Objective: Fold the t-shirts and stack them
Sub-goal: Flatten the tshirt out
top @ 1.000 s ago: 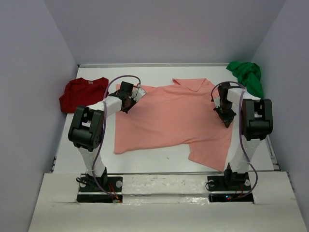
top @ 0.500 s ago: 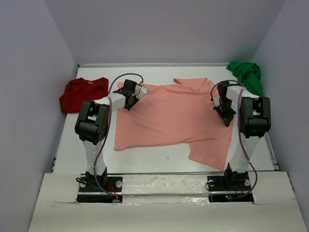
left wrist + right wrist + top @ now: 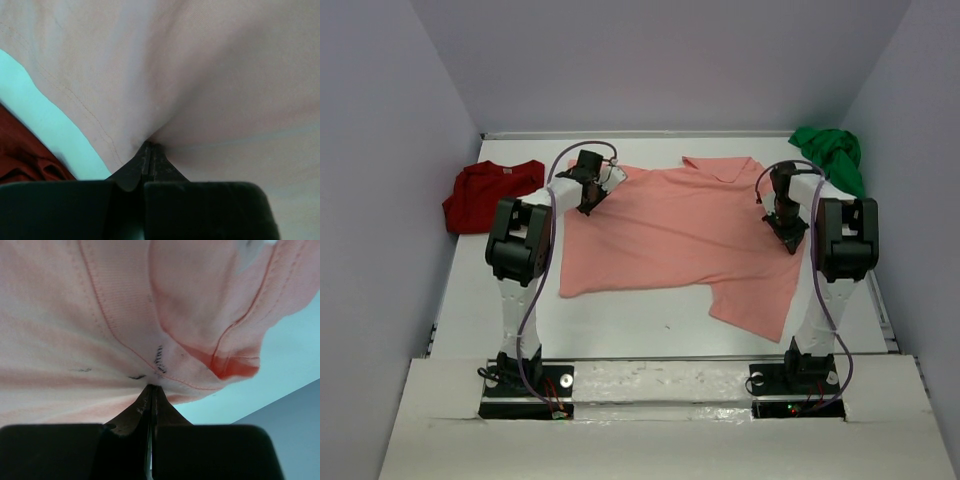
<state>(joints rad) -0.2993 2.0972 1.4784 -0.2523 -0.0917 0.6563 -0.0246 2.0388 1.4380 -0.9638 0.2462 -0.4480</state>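
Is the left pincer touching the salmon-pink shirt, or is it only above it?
Touching. The left wrist view shows the left pincer shut on a pinch of the salmon-pink shirt, with the cloth gathered into creases at its tips.

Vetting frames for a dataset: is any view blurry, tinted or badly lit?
Top external: sharp and evenly lit. Left wrist: salmon-pink shirt looks washed-out and soft, table tinted cyan. Right wrist: shirt stitching crisp, right gripper a dark silhouette.

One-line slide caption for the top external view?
Left end effector and right end effector grip the spread salmon-pink t-shirt; dark red t-shirt and green t-shirt lie aside.
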